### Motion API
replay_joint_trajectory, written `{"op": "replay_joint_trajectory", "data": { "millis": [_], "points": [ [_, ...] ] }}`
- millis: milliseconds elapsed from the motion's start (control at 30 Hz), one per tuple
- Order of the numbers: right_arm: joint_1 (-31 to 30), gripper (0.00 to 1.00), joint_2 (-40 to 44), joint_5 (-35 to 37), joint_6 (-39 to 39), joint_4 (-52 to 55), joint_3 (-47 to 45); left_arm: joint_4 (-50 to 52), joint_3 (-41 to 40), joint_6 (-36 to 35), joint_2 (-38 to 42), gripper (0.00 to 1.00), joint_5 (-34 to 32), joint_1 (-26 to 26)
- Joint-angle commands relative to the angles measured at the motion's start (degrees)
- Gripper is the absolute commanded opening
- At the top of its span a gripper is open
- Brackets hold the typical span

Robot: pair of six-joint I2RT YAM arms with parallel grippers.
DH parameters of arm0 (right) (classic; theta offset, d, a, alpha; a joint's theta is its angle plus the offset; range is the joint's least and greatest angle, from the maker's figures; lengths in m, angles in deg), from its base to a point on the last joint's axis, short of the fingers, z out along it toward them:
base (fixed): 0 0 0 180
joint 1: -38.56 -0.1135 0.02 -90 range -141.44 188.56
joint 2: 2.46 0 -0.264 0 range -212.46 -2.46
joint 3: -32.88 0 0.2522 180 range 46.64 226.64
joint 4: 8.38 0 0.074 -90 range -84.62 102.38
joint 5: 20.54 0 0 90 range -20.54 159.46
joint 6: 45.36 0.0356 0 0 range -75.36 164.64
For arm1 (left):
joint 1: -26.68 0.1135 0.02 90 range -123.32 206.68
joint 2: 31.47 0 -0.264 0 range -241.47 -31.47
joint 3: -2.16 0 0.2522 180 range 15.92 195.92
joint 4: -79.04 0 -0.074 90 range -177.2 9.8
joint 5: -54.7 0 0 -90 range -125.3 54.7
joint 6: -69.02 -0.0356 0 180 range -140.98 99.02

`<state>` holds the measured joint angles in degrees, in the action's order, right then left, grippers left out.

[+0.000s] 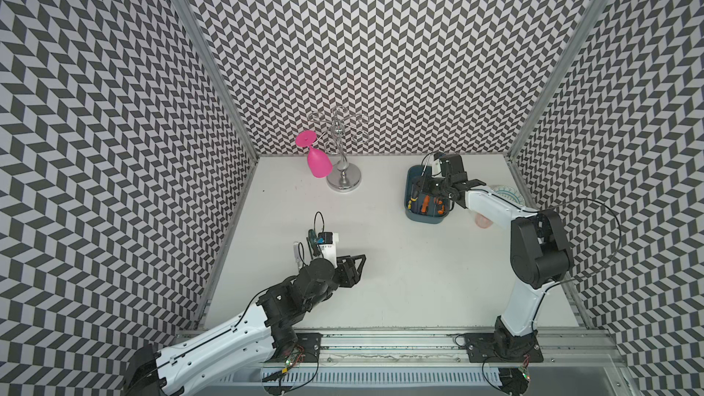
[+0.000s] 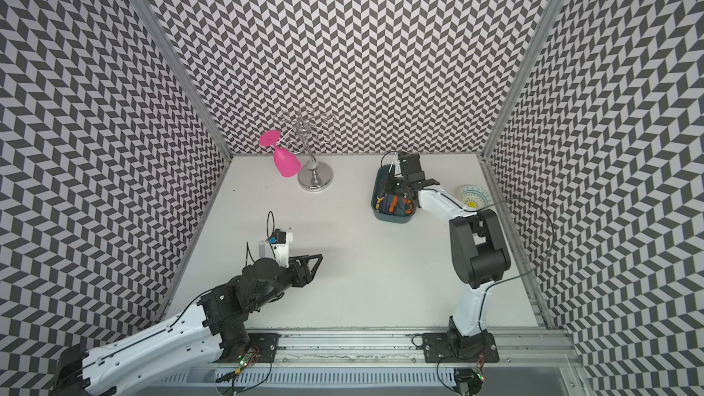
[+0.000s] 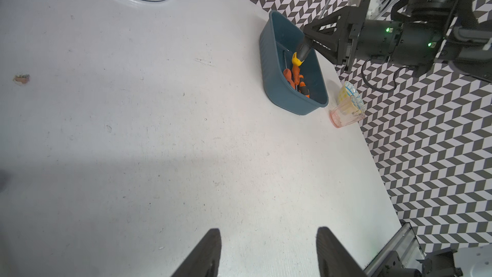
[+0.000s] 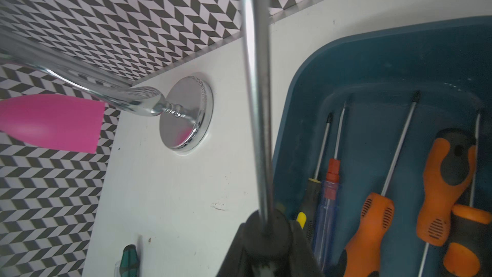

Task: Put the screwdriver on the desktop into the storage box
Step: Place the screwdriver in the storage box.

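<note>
My right gripper is shut on the black handle of a screwdriver. In the left wrist view the handle's yellow end hangs over the dark teal storage box, and the steel shaft points up and away. The box stands at the back right of the white desktop and holds several orange-handled screwdrivers. A green-handled screwdriver lies on the desktop near my left arm. My left gripper hovers open over bare desktop at the front left, with nothing between its fingers.
A chrome stand at the back left carries a pink glass hung upside down. A patterned bowl and a pinkish tumbler sit right of the box, near the right wall. Chevron walls close three sides.
</note>
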<state>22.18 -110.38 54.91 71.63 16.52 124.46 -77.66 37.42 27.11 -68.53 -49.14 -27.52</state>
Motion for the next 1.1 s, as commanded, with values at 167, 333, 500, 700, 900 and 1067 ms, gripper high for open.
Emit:
{"op": "replay_joint_trajectory", "data": {
  "millis": [167,333,500,700,900,1067],
  "points": [
    [1.2,0.13,-4.3,4.6,-1.3,-0.4,1.0,1.8,-0.1,-0.2,-0.3,0.60,0.7,1.5],
    [1.5,0.13,-5.5,5.6,-1.5,-0.4,0.9,1.6,0.0,-0.4,-0.9,0.60,1.3,2.3],
    [1.9,0.14,-7.0,6.2,-1.7,-0.2,1.0,1.0,-0.1,-0.4,-2.1,0.60,2.5,3.4],
    [2.0,0.16,-8.3,6.6,-1.7,-0.6,0.7,0.5,-0.2,-0.4,-3.0,0.60,3.2,4.0],
    [2.0,0.21,-9.6,6.8,-1.5,-0.6,0.6,0.1,-0.6,-0.1,-3.2,0.60,4.0,4.9],
    [2.0,0.27,-9.8,6.8,-1.3,-0.9,0.3,-0.1,-0.9,-0.1,-3.2,0.60,4.5,5.3]
  ]
}}
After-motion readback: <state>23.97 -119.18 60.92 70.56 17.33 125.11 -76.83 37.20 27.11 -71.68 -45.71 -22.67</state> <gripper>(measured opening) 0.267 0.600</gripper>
